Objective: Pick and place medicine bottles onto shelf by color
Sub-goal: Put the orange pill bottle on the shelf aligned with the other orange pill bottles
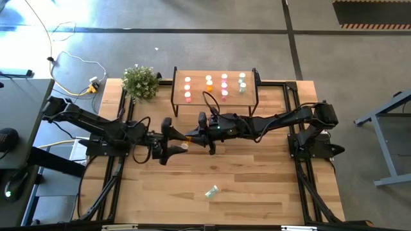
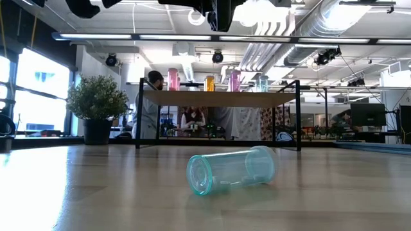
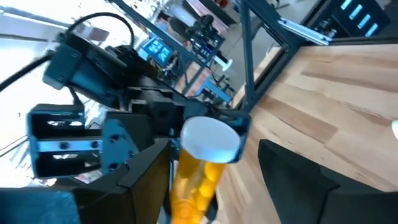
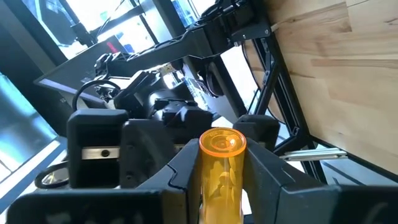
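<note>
Near the centre of the high view the two grippers met over the tabletop (image 1: pixel 257 186). The left gripper (image 1: pixel 182 146) and the right gripper (image 1: pixel 204 131) faced each other, with an orange bottle (image 1: pixel 191 136) between them. In the left wrist view that orange bottle (image 3: pixel 198 171), white-capped, stood between the left arm's dark fingers (image 3: pixel 143 180), which were still closing in towards its sides, while the right arm's gripper sat just behind it. In the right wrist view the same bottle (image 4: pixel 220 171) showed its orange base, with the right fingers (image 4: pixel 273 171) pressed to both sides. Only the right gripper appeared to have hold of it.

The shelf (image 1: pixel 247 102) stood at the upper centre of the high view, carrying rows of small bottles (image 1: pixel 208 86): pink and orange toward its left, green at its right. A green bottle (image 1: pixel 211 191) lay on its side at lower centre, well apart from the arms; in the low view it filled the middle foreground (image 2: pixel 232 171). A potted plant (image 1: pixel 140 81) stood just left of the shelf.

No writing or labels could be read on any bottle
</note>
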Controlling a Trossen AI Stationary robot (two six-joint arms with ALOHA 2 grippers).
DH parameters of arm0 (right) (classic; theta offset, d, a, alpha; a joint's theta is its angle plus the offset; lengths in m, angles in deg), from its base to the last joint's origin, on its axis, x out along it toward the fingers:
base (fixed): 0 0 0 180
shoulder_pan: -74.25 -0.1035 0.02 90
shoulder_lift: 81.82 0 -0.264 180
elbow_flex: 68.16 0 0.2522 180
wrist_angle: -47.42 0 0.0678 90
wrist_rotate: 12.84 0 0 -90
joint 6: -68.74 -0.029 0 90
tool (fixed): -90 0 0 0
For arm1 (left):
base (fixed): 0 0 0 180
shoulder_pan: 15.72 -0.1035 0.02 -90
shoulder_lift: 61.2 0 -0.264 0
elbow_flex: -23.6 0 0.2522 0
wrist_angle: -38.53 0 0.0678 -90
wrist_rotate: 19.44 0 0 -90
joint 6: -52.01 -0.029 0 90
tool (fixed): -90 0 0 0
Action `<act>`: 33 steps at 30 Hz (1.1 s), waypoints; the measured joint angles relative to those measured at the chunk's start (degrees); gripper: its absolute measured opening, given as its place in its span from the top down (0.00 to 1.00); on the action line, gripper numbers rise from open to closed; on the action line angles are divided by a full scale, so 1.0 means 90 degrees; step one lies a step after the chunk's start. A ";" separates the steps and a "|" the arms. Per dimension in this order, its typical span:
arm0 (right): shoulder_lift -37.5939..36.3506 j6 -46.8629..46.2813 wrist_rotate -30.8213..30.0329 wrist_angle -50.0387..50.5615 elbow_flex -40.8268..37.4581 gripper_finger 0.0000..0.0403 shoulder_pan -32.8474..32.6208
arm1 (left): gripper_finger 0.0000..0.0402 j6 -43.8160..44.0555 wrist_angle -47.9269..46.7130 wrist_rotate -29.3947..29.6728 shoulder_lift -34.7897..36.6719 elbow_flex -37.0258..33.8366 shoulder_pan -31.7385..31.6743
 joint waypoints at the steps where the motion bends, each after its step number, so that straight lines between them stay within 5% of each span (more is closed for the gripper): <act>1: 0.0000 0.0003 0.0000 0.0000 0.0000 0.79 0.0000 | 0.44 0.0001 0.0000 0.0000 -0.0040 0.0000 -0.0001; 16: 0.0005 -0.0009 0.0072 0.0030 0.0000 0.79 0.0000 | 0.71 -0.0092 0.0294 0.0027 -0.0159 0.0000 -0.0001; 27: 0.0005 0.0446 0.0068 0.0027 0.0000 0.79 0.0000 | 0.73 -0.0088 0.0301 0.0028 -0.0159 0.0000 -0.0003; 33: 0.0005 0.1088 0.0027 0.0068 0.0000 0.68 0.0003 | 0.73 0.0036 0.0301 0.0232 -0.0159 0.0000 0.0001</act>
